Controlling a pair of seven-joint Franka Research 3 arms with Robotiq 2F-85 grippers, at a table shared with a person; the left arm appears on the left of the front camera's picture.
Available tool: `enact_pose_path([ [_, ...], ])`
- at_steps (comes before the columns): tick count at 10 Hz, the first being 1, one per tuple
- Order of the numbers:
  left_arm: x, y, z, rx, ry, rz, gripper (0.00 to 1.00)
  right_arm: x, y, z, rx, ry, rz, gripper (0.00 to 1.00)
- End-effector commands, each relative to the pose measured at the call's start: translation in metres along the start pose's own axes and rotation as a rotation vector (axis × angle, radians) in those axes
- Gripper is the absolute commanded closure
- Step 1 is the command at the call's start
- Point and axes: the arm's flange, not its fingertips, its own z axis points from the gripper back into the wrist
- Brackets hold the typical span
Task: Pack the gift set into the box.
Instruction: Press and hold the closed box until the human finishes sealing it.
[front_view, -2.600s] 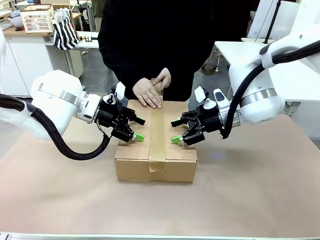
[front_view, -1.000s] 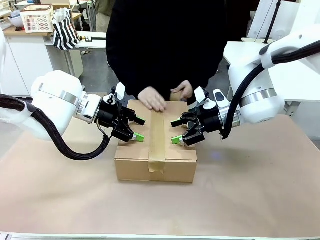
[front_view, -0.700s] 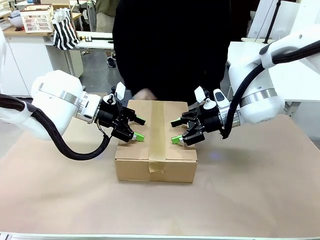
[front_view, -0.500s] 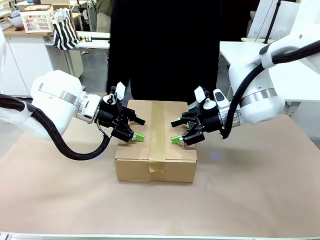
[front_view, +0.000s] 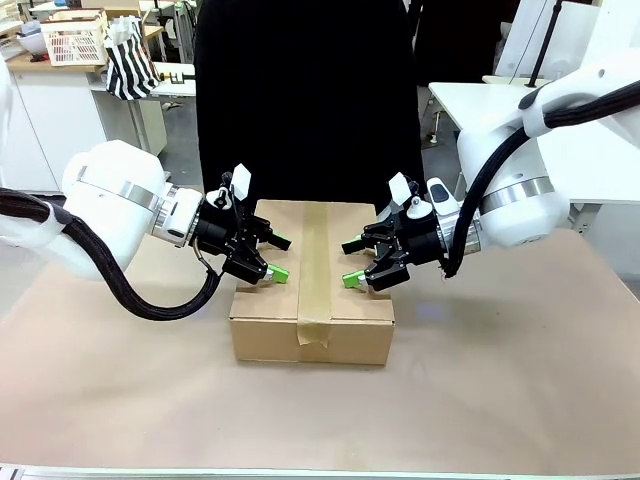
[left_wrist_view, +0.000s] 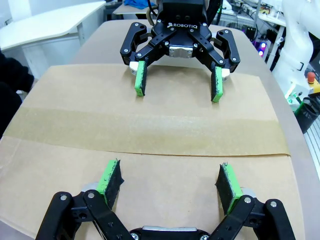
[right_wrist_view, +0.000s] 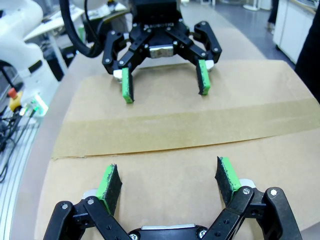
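Observation:
The box (front_view: 270, 325) sits in the middle of the table with its flaps closed. A strip of brown tape (front_view: 314, 262) runs along the seam and over the front edge. The gift set is hidden. My left gripper (front_view: 281, 258) is open over the left half of the lid, fingers pointing at the seam. Opposite it, my right gripper (front_view: 349, 263) is open over the right half. The left wrist view has my left gripper (left_wrist_view: 170, 180) low over the lid, facing the right gripper (left_wrist_view: 177, 85) across the tape (left_wrist_view: 150, 132). The right wrist view mirrors this, with my right gripper (right_wrist_view: 170, 180) facing the left gripper (right_wrist_view: 164, 82). Whether the pads touch the cardboard I cannot tell.
A person in black (front_view: 310, 100) stands right behind the box at the far edge. A white basket (front_view: 75, 40) and a striped bag (front_view: 130, 60) rest on a counter at back left. The brown-covered table (front_view: 500, 380) lies open in front and to both sides.
The person's hands, which were pressing the tape at the box's far edge, have lifted away and gone from sight. Both grippers and the box have stayed put.

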Motion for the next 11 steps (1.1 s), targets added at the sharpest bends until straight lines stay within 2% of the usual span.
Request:
enact_pose_path([
  [1, -0.002, -0.001, -0.001, 0.000, 0.006, -0.004, 0.00, -0.002, 0.001, -0.001, 0.001, 0.008, -0.001, 0.00],
  [8, 0.000, 0.000, 0.000, 0.000, 0.000, 0.000, 0.00, 0.000, 0.000, 0.000, 0.000, 0.000, 0.000, 0.00],
  [9, 0.018, -0.001, 0.012, -0.152, -0.058, 0.103, 0.00, 0.015, 0.008, 0.011, 0.090, -0.051, -0.099, 0.00],
  [11, 0.055, -0.023, 0.047, -0.357, -0.111, 0.213, 0.00, 0.048, 0.026, 0.061, 0.101, -0.130, -0.402, 0.00],
])
